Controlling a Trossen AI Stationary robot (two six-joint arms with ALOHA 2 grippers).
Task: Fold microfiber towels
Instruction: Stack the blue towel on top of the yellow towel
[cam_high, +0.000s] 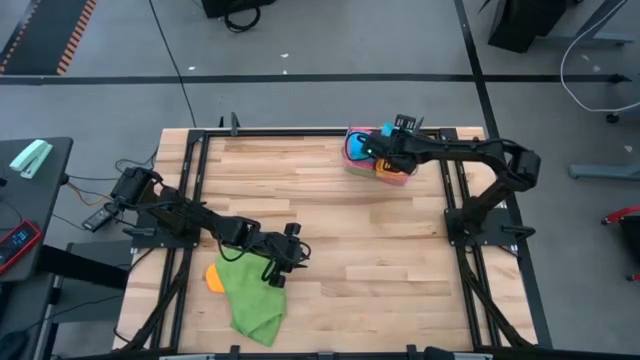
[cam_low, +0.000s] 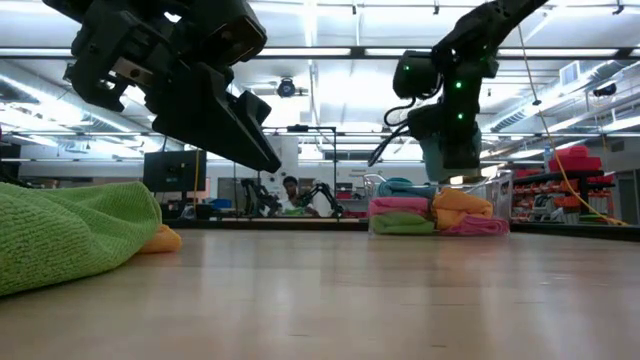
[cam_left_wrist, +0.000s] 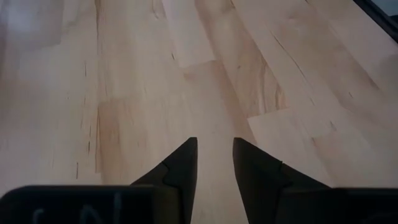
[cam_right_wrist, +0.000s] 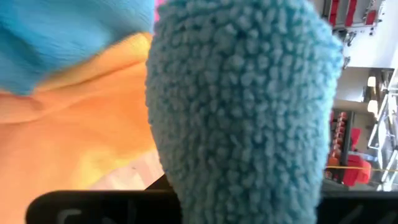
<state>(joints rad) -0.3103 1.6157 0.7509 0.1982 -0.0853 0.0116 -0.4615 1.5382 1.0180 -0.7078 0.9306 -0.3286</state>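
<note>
Gripping blue towel (cam_right_wrist: 242, 106), right end effector (cam_high: 385, 143)

A: What sort of place is shown?
B: A robotics lab: a wooden counter (cam_high: 380, 250) is framed by metal rails on grey floor, and ceiling strip lights (cam_low: 330, 50) and another robot arm (cam_low: 325, 195) are seen behind.

hidden: right pincer fingers behind blue towel (cam_right_wrist: 242, 106) | orange towel (cam_high: 214, 277) mostly under green towel (cam_high: 250, 295)
</note>
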